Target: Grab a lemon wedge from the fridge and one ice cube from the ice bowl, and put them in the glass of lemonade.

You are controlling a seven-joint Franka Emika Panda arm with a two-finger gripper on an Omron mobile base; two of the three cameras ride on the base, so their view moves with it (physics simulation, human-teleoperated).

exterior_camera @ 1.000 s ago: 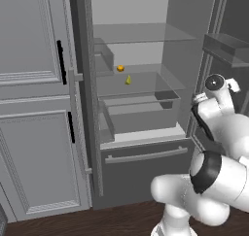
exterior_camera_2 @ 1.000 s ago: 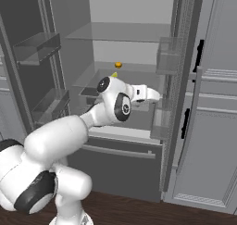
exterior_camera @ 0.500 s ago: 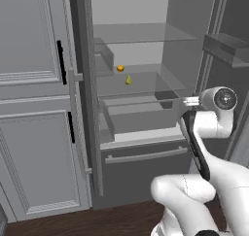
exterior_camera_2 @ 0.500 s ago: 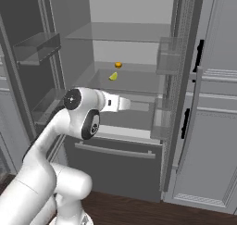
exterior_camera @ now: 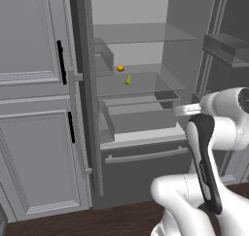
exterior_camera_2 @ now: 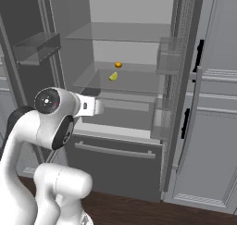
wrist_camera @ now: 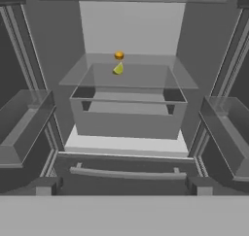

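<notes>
Fridge (exterior_camera: 146,133) is seen with both doors swung open. Lemon wedge (exterior_camera: 128,79) lies on the glass middle shelf (exterior_camera_2: 139,83), around the middle of its depth, just in front of a small round orange item (exterior_camera: 120,68); same pair is seen in hand view, wedge (wrist_camera: 118,69) below orange item (wrist_camera: 119,55). Gripper (wrist_camera: 121,186) is held empty in front of the fridge, below shelf level, fingers spread fully apart, well short of the wedge. A clear drawer (wrist_camera: 127,113) sits under the shelf.
</notes>
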